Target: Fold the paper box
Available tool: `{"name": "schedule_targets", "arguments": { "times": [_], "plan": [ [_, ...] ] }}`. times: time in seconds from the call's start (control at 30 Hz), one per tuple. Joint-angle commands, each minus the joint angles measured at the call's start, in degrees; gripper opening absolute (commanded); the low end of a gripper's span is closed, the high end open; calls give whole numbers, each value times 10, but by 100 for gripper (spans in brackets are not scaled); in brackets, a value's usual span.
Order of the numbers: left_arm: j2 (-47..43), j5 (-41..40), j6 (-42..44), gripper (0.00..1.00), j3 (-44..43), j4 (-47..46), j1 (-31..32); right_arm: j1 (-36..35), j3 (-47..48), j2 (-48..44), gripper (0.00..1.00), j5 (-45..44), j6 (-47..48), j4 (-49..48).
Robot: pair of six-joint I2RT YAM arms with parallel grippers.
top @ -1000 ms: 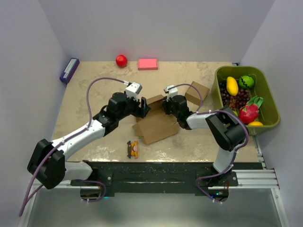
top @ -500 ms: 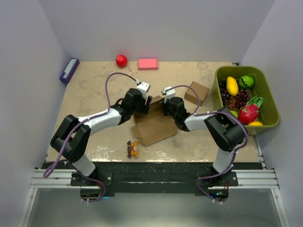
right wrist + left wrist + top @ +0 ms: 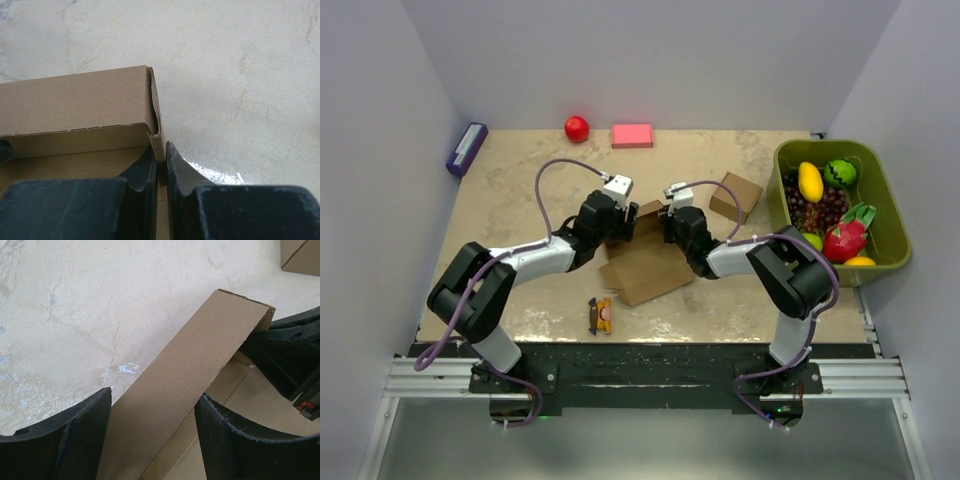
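The paper box [image 3: 650, 270] is brown cardboard, partly folded, lying mid-table. My right gripper [image 3: 672, 228] is shut on its back right corner; in the right wrist view the thin side wall [image 3: 161, 142] is pinched between the fingers of that gripper [image 3: 161, 150]. My left gripper [image 3: 621, 226] hangs at the box's back left. In the left wrist view it [image 3: 152, 400] stands open, straddling a long raised flap [image 3: 200, 355] that runs between its fingers [image 3: 65, 440] toward the black right gripper [image 3: 285, 355].
A small cube-like cardboard box [image 3: 735, 196] sits just behind and right of the right gripper. A green basket [image 3: 880, 190] of fruit stands at the right edge. A red ball [image 3: 577, 128], pink block [image 3: 632, 135] and purple object [image 3: 467, 148] lie at the back; a wrapped snack [image 3: 602, 316] lies near the front.
My left arm has swung in, its elbow folding toward the base, and its gripper has shifted slightly right over the box's back flap. The right gripper has kept its hold in place.
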State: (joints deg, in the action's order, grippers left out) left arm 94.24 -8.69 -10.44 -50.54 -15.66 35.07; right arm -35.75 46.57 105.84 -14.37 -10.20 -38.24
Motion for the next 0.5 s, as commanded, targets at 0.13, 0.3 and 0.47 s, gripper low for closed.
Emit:
{"name": "schedule_targets", "arguments": {
  "times": [0.13, 0.3, 0.47],
  "plan": [
    [-10, 64, -60, 69, 51, -21, 1, 2, 4, 29, 0, -65, -59, 22],
    [1, 41, -41, 70, 26, 9, 0, 3, -16, -9, 26, -36, -61, 36],
    [-5, 39, -20, 71, 11, 24, 1, 2, -43, -64, 61, -28, -66, 69]
  ]
}}
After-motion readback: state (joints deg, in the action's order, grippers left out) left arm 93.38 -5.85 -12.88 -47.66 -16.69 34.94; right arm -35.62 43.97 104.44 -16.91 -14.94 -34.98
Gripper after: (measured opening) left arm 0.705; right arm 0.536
